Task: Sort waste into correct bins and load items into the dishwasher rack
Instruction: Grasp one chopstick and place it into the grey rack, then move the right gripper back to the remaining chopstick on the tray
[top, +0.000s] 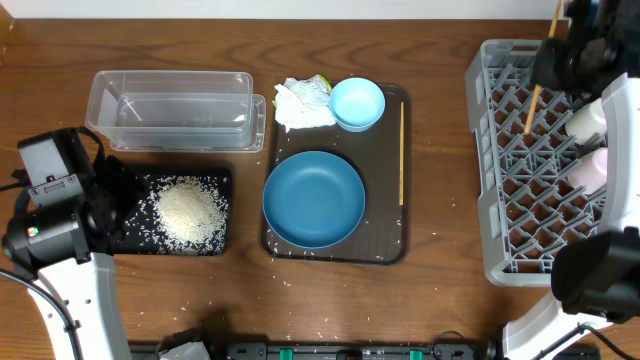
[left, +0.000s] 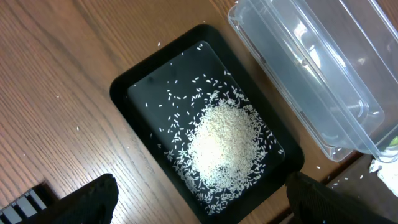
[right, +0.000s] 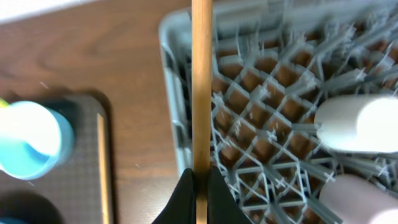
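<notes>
Your big grey plastic rack with the grid of pegs (top: 487, 200) sits at the right of the table, and its holes are wide. Next comes the dark brown serving tray (top: 385, 250). The large blue bowl (top: 313, 198) on it is smooth and wide, so it may slide out of a thin pinch.

The clear plastic tub (top: 175, 110) looks bare inside. The shallow black tray (top: 140, 245) just beside it holds the rice. Your left pincer (left: 202, 186) hangs wide open over that tray, holding nothing. If you go lower, you could bump the tray.

A small white cup (right: 360, 124) and a small pink cup (right: 364, 199) lie in the rack, near your right pincer (right: 200, 180). That pincer is squeezed tight on a thin wooden chopstick (right: 201, 81), over the rack by the wall facing the brown tray. Most of the stick pokes out past the fingers. It could swing, knock a peg or a cup, or drop through a hole.

The loose white rice grains (left: 221, 146) would scatter with one nudge.
</notes>
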